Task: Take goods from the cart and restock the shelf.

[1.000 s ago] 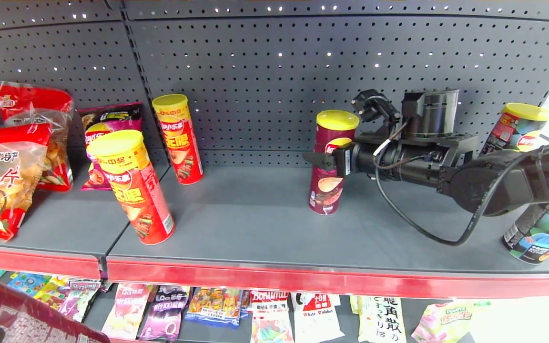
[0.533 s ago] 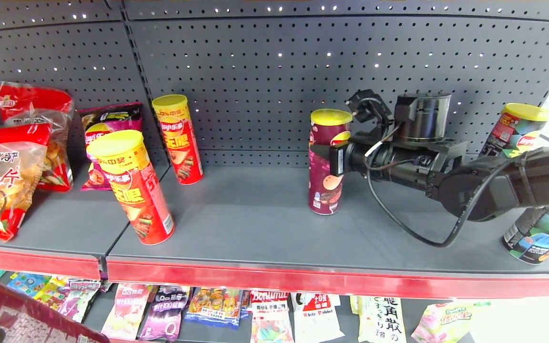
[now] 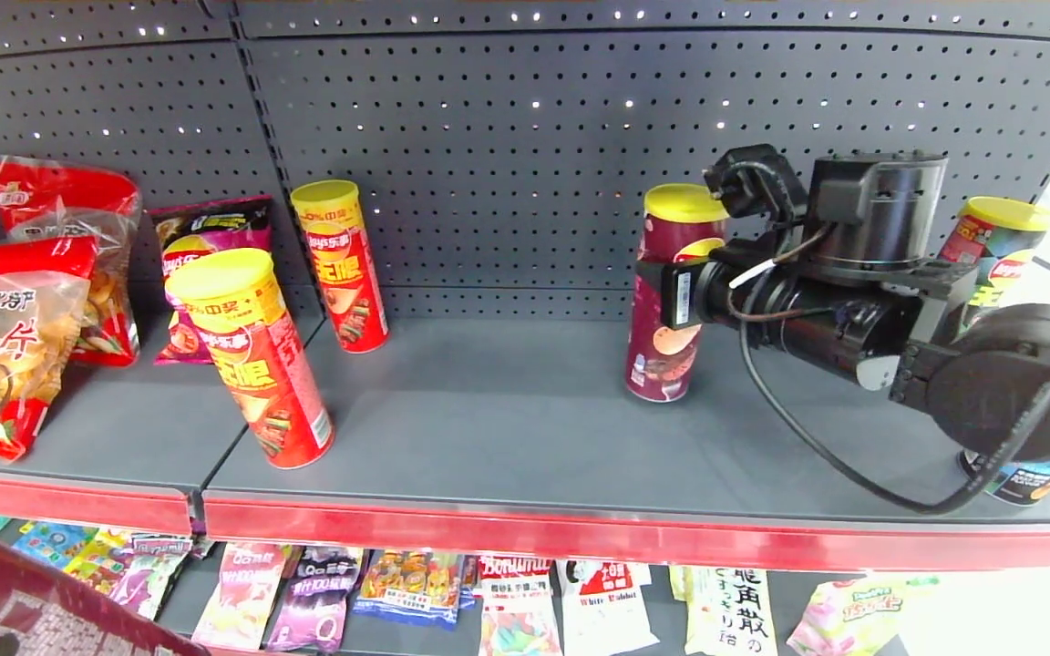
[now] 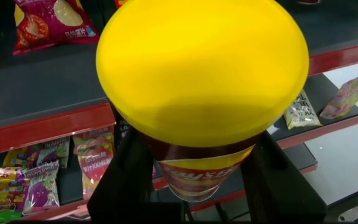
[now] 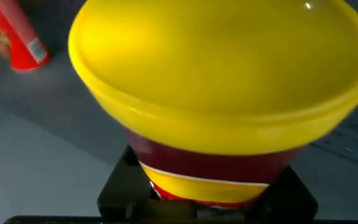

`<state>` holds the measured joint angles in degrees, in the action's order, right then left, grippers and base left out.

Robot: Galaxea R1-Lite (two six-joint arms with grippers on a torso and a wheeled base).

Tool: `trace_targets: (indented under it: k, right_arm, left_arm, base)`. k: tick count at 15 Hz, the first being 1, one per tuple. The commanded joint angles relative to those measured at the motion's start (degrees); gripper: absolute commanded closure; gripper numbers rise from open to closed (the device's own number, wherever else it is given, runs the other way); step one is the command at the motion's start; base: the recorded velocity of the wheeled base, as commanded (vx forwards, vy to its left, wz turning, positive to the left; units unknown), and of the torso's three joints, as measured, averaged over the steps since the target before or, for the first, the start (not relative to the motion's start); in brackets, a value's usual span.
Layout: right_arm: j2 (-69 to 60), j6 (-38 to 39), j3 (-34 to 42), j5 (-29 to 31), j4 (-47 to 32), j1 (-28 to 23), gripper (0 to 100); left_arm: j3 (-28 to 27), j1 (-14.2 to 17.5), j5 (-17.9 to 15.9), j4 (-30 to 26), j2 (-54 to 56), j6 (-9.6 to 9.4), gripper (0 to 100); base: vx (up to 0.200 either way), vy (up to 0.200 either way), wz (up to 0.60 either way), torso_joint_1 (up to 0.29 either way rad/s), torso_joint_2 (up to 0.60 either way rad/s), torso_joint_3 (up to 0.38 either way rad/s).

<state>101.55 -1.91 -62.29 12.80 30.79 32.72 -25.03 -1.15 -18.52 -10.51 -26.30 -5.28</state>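
Maroon chip can [image 3: 662,355] upright, gripped between right fingers [image 5: 120,190].

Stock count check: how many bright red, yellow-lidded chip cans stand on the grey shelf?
2. One bright red cylindrical chip can at the front edge; second red can farther back by the grey pegboard. The right arm may hide others.

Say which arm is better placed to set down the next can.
Right. The right end effector grips the maroon can upright over the shelf board; the left end effector holds its yellow-lidded can out in front of it.
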Motion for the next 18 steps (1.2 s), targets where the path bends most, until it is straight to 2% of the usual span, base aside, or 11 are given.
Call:
trace_targets:
  k: [1,4,9,14,18]
  right_arm:
    - [-3.73,1.30,0.68,1.44,0.14,1.82,100]
    - [-4.69,4.02,4.73,12.60,0.41,6.39,100]
    - [-4.60,7.54,6.83,22.00,0.32,13.77,100]
    - [-4.52,7.71,10.00,22.71,0.41,14.65,100]
    - [-4.16,7.98,10.09,22.71,0.50,17.91,100]
  left_arm:
    - [0.33,0.00,-0.03,0.05,-0.07,0.01,100]
    - [0.33,0.00,0.06,0.05,-0.07,0.01,100]
    - [0.42,0.00,0.06,0.05,0.10,0.01,100]
    - [0.42,0.00,0.06,0.05,0.10,0.01,100]
    - [0.42,0.00,0.06,0.14,0.10,0.01,100]
  base:
    - [0.000,0.000,0.00,0.000,0.00,0.000]
    - [0.000,0.000,0.00,0.000,0.00,0.000]
    - [0.000,0.000,0.00,0.000,0.00,0.000]
    - [0.000,0.000,0.00,0.000,0.00,0.000]
    - [0.000,0.000,0.00,0.000,0.00,0.000]
